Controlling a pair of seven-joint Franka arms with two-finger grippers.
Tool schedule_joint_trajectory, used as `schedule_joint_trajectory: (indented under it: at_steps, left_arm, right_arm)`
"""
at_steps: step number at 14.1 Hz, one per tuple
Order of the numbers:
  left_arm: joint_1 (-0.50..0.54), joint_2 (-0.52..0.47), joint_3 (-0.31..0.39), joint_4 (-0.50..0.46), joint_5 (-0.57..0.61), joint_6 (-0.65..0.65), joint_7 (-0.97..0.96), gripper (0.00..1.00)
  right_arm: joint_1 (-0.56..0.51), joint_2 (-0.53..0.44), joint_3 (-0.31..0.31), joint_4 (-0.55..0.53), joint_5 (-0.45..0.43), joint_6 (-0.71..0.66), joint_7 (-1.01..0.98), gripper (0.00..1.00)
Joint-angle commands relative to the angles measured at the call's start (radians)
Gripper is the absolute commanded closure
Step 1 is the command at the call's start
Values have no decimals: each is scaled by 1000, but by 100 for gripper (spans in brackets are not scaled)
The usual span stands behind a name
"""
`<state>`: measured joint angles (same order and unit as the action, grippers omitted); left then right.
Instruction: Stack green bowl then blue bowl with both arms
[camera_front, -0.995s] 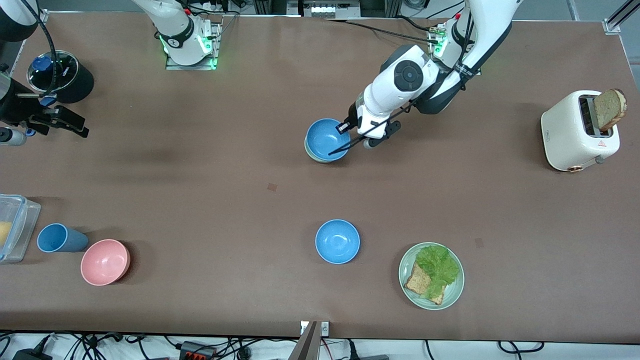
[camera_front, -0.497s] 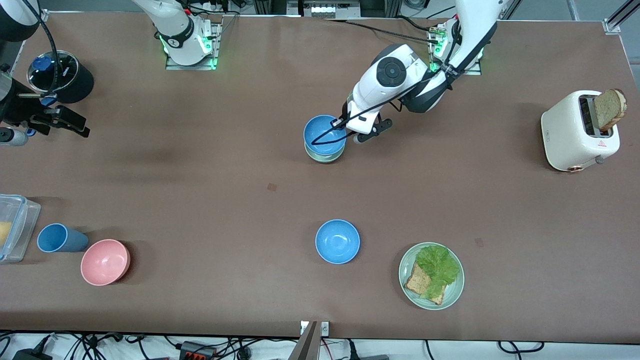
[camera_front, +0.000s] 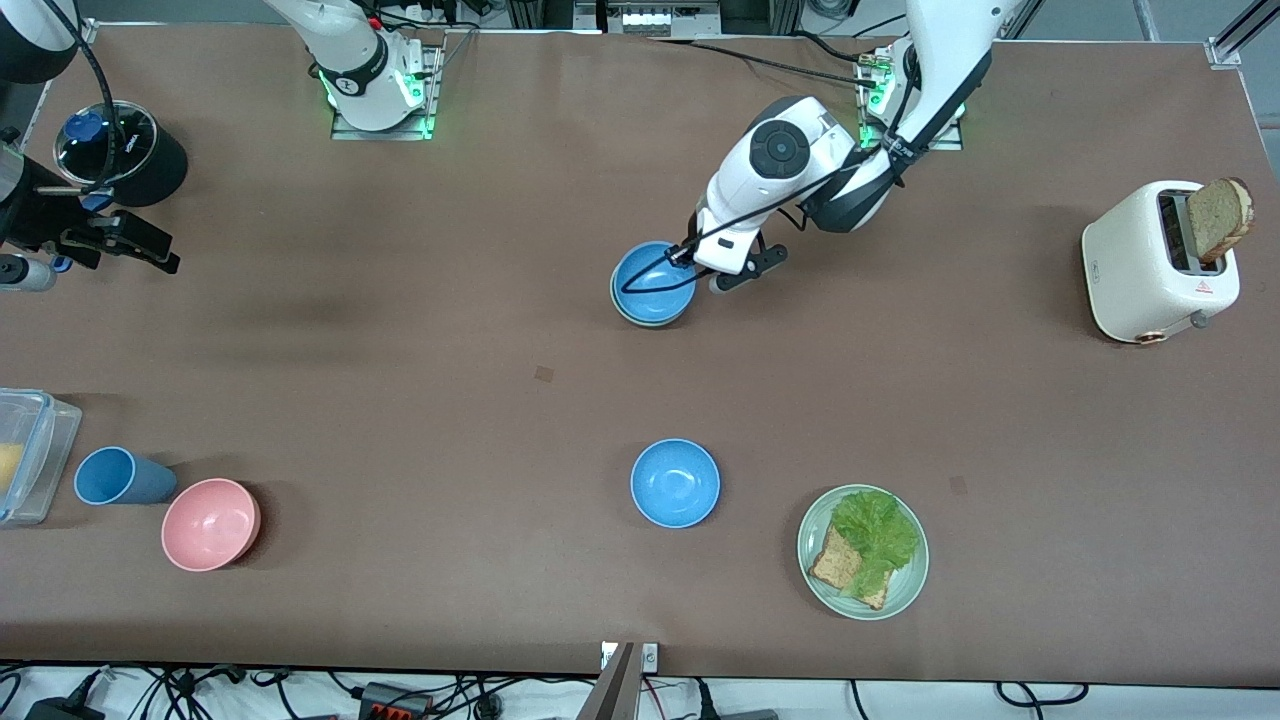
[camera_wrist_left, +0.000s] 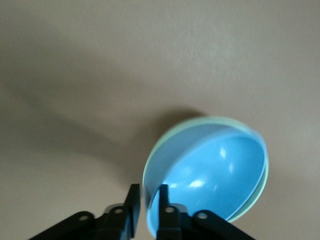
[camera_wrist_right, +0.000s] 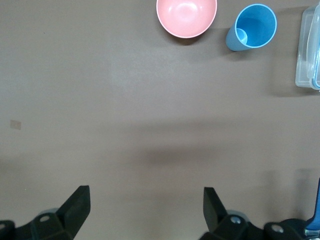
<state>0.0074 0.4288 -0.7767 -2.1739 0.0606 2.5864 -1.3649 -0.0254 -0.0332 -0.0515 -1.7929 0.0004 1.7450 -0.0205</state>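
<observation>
- The blue bowl (camera_front: 652, 282) sits nested in the green bowl (camera_front: 640, 316) on the tabletop (camera_front: 400, 380), toward the robots' bases and well apart from the second blue bowl (camera_front: 675, 483), which lies nearer the front camera.
- In the left wrist view only a thin green rim (camera_wrist_left: 200, 121) shows around the blue one; the blue bowl looks slightly tilted inside it, though it's hard to be sure.
- The left claw (camera_wrist_left: 147, 202) is opening and has let go of the blue bowl's rim, one finger (camera_wrist_left: 165, 210) inside the wall and one outside, on the edge toward the left arm's end of the tabletop.
- So the stack lies directly under and just ahead of that claw; a straight lift away would likely suit next.
- The right claw (camera_wrist_right: 145, 205) is spread wide and empty, waiting over bare tabletop at the right arm's end, near the pink bowl (camera_wrist_right: 186, 17) and blue cup (camera_wrist_right: 252, 27).
- The left arm is clearly the nearer one to the stack.
</observation>
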Motion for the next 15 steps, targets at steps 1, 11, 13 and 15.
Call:
schedule_joint_trajectory:
  at_steps: [1,11,13,15]
  left_arm:
    - [45,-12,-4,55,25,-89,-5,38]
    - [155,-18,-13,388,16,-616,209,32]
    - [210,-16,-13,443,12,-702,323,16]
    - [276,-16,-13,485,8,-784,497,0]
  right_arm:
    - [-18,-22,13,-14,-11,-7,-16,0]
    - [-16,-22,13,-13,-11,-10,-7,0]
    - [-16,-22,13,-13,-11,-13,-6,0]
    - [-16,-22,13,-13,-11,-15,-6,0]
